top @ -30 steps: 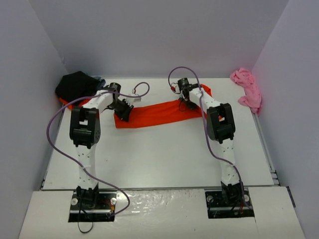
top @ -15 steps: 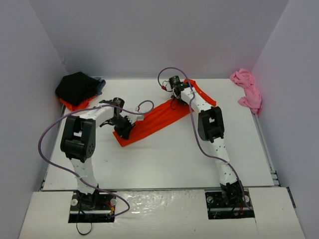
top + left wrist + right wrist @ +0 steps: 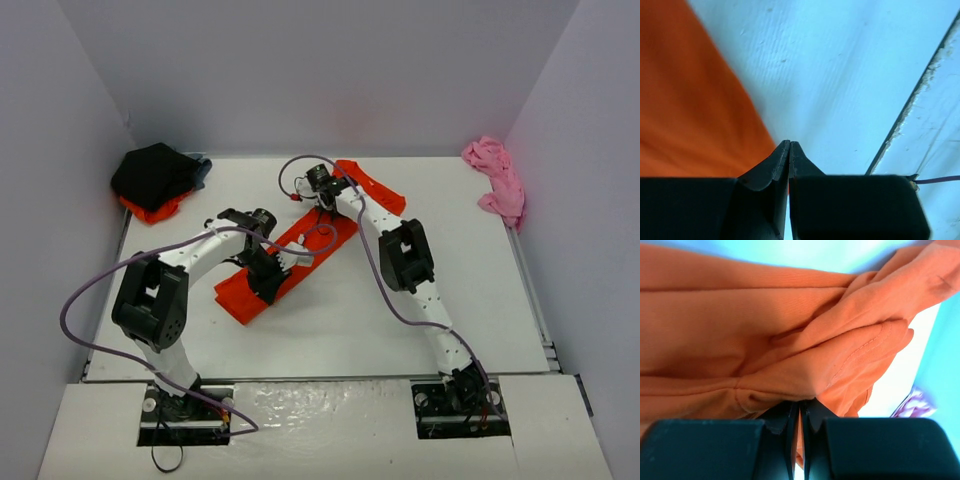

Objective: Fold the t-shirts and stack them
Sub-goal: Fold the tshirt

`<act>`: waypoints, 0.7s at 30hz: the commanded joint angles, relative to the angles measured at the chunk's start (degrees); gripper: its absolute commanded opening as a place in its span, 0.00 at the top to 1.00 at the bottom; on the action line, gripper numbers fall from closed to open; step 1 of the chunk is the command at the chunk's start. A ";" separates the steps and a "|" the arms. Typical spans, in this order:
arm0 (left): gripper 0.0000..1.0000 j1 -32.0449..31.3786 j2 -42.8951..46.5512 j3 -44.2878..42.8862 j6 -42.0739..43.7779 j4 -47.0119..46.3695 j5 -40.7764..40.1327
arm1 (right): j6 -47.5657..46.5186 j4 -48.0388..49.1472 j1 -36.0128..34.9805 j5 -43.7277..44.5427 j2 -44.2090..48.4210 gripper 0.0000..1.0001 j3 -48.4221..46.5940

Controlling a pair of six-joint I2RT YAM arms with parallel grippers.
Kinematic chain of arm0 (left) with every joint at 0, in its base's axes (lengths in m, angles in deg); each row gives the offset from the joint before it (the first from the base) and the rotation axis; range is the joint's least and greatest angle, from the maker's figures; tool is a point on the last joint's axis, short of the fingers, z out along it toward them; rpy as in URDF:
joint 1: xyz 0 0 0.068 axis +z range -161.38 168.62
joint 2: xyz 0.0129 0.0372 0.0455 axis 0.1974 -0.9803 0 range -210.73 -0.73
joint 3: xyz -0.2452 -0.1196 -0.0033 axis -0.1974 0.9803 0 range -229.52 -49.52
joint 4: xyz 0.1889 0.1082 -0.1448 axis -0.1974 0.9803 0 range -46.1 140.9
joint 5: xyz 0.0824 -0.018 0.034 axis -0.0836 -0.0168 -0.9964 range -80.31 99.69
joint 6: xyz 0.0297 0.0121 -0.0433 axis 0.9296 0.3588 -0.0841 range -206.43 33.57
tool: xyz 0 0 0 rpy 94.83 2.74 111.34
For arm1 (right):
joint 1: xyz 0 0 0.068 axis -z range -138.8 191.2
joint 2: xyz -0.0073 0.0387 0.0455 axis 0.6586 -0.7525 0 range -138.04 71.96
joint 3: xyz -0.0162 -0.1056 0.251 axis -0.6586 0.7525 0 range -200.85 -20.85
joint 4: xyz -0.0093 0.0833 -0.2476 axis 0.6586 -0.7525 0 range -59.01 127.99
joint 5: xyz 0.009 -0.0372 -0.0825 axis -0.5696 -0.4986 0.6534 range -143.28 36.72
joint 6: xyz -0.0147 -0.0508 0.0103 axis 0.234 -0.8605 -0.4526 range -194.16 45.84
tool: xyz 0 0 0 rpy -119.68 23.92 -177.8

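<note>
Folding is the step in hand: one orange-red shirt [image 3: 240, 298] lies as a long narrow band, slanting across the middle of the bench [image 3: 400, 320] from its near end on the left up toward the far edge. Your left pincer [image 3: 268, 287] sits at the band's near end with its jaws pressed together; its wrist view shows a sliver of orange cloth between them, so I judge it is pinching the edge rather than closed on nothing. Your right pincer [image 3: 322, 205] is clamped on a bunched fold of the same shirt further along, where the band kinks toward the far edge. The band looks ready to be halved, so your next move calls for keeping both grips, lifting one end enough to clear the bench, laying it squarely over the other, and only then letting go. Watch the bunching at the right pincer, which could fold in crooked. The stack looks to be at the far left corner, where a black shirt [image 3: 152, 172] rests on a second orange-red shirt [image 3: 150, 210]; a pink shirt [image 3: 497, 180] lies crumpled at the far right corner, not yet folded
</note>
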 commanded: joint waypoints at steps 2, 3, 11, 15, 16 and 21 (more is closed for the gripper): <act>1.00 -1.18 3.45 -4.05 1.34 1.71 3.55 | 1.36 -2.31 -3.80 -7.63 -1.31 1.00 4.28; 1.00 -1.03 3.76 -4.31 1.23 1.24 2.40 | 2.04 -1.32 -3.70 -5.33 -1.62 1.00 4.08; 1.00 3.99 5.30 -10.07 -1.52 -3.68 5.64 | 7.56 4.07 2.17 6.11 -1.42 0.98 1.08; 1.00 9.31 5.42 -13.48 -8.23 -10.21 7.82 | 10.30 13.28 5.29 11.47 3.35 0.94 2.30; 1.00 10.40 5.37 -14.04 -9.41 -12.14 7.05 | 10.34 15.68 5.78 13.16 4.72 0.93 3.34; 0.87 16.31 3.17 -18.62 -14.29 -19.95 4.90 | 10.14 26.13 7.94 20.19 14.64 0.69 7.55</act>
